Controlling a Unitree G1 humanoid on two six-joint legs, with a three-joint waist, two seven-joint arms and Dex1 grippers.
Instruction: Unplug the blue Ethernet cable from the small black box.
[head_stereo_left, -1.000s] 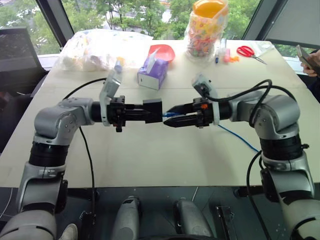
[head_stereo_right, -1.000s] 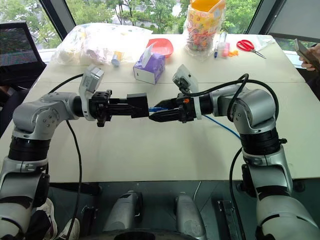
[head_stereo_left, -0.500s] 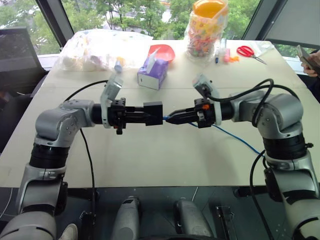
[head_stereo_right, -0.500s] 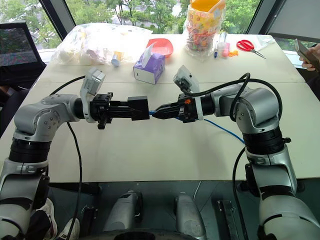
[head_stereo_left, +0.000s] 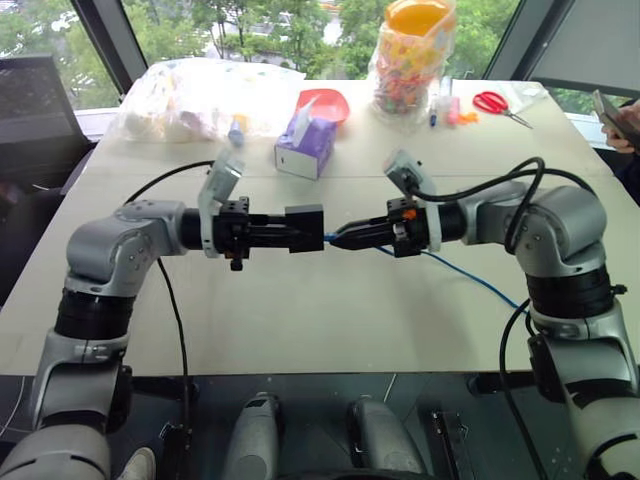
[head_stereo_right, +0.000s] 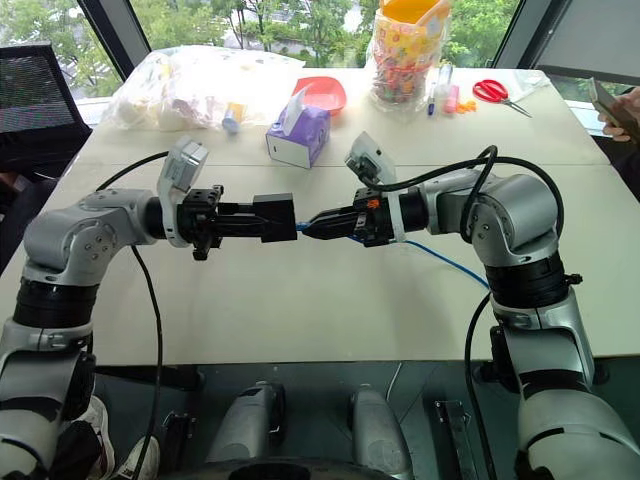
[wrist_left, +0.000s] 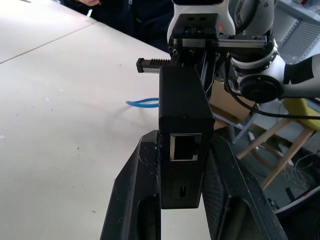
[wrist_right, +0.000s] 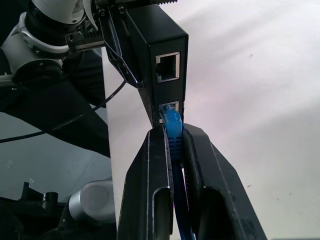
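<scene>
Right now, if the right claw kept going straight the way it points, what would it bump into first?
The right claw, shut on the blue cable, points at the small black box held in the left claw. Going straight on, it would probably hit that box almost at once.

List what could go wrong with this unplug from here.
The right gripper pinches the blue Ethernet cable just behind its plug, so a hard pull might strain the cord if the latch stays caught.

The small black box is clamped only by the left gripper in mid-air and could slip out.

Above the table (head_stereo_left: 300, 320), the left tool (head_stereo_left: 283, 229) clamps the small black box (head_stereo_left: 305, 228) while the right tool (head_stereo_left: 337, 239) pinches the blue Ethernet cable (head_stereo_left: 470, 277) beside it.
</scene>
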